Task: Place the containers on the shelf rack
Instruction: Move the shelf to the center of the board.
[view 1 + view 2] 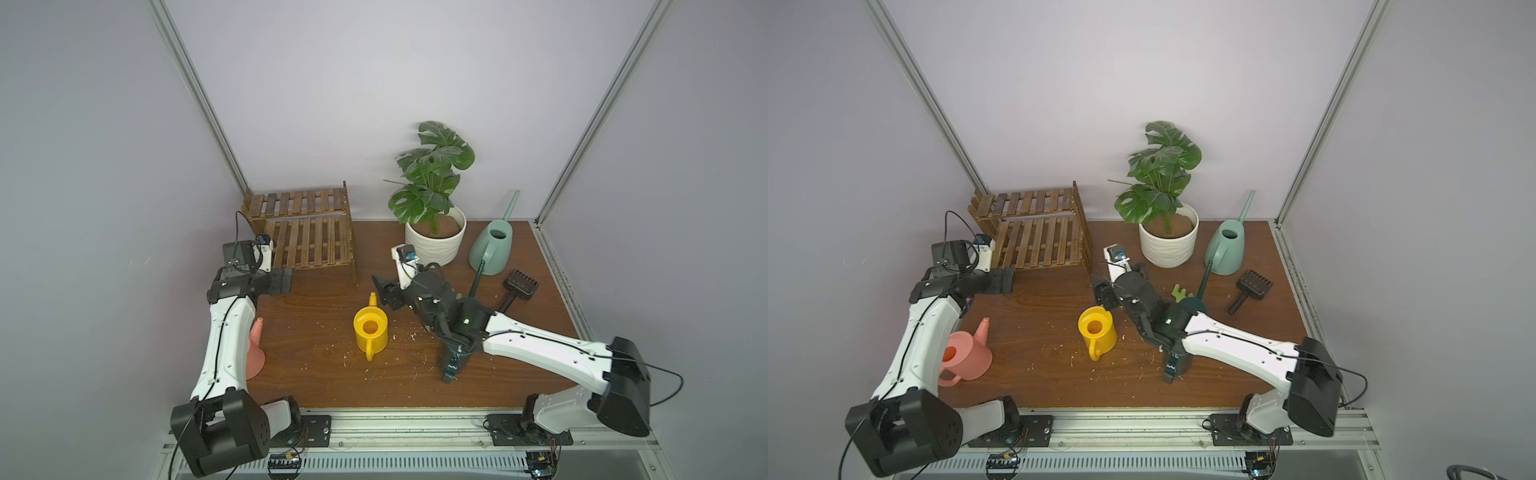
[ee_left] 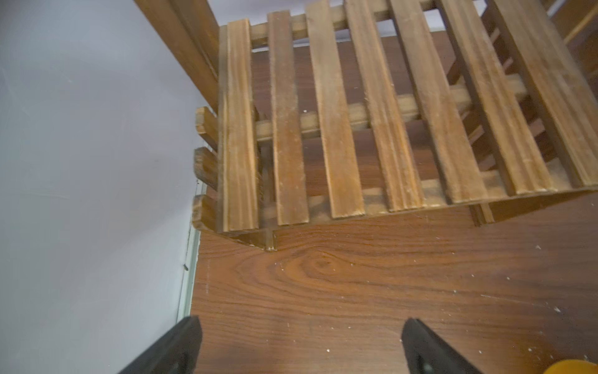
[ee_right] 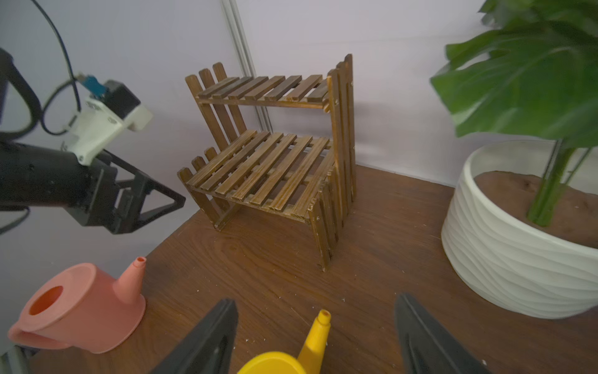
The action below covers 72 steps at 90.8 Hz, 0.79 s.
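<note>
Four plastic watering cans are on the brown bench [image 1: 311, 365], all off the dark-brown slatted two-tier shelf rack [image 1: 307, 232] at 11 o'clock: small yellow can [image 1: 370, 330] at centre, small pink can [image 1: 967, 353] at 8, long-spouted mint-green can [image 1: 492, 247] at 2, dark teal can [image 1: 1195, 304] at 4, half hidden by the right arm [image 1: 540, 345]. Left fingers [image 2: 176, 348] spread, empty, facing the rack; right fingers [image 3: 207, 340] spread high above the bench
</note>
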Available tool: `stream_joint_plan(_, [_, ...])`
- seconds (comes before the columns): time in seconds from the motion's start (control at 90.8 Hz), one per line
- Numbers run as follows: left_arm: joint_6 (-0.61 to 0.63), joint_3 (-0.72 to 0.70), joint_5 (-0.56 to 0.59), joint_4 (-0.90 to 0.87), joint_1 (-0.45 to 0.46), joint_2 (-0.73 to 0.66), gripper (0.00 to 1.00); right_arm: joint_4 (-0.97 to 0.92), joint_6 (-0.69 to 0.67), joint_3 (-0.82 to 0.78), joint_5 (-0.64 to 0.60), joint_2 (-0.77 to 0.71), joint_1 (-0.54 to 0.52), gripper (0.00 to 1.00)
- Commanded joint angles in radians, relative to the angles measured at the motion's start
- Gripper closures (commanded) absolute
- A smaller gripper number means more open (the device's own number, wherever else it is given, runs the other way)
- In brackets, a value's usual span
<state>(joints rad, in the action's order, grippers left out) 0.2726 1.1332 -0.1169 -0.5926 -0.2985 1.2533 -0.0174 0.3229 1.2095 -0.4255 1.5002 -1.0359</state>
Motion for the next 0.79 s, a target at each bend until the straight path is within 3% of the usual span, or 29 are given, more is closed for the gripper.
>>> stream_joint_plan(0.0, [0.022,0.071,-0.030,-0.022,-0.038,0.066,0.01,-0.068,-0.011,0.128,-0.036,0.110,-0.003,0.20])
stream_joint_plan(0.198, [0.025,0.207,-0.043,-0.021,-0.089,0.193,0.04,-0.198,-0.015,0.450,-0.060,0.378,0.002,0.21])
stream_joint_plan(0.539, [0.021,0.405,-0.037,-0.016,-0.107,0.434,0.25,-0.553,0.093,1.097,-0.088,0.812,0.070,0.33])
stream_joint_plan(0.683, [0.017,0.436,-0.046,-0.015,-0.107,0.490,0.28,-0.636,0.110,1.275,-0.101,0.928,0.094,0.36])
stream_joint_plan(0.782, [0.014,0.443,-0.049,-0.013,-0.107,0.511,0.30,-0.637,0.118,1.299,-0.063,0.957,0.116,0.40])
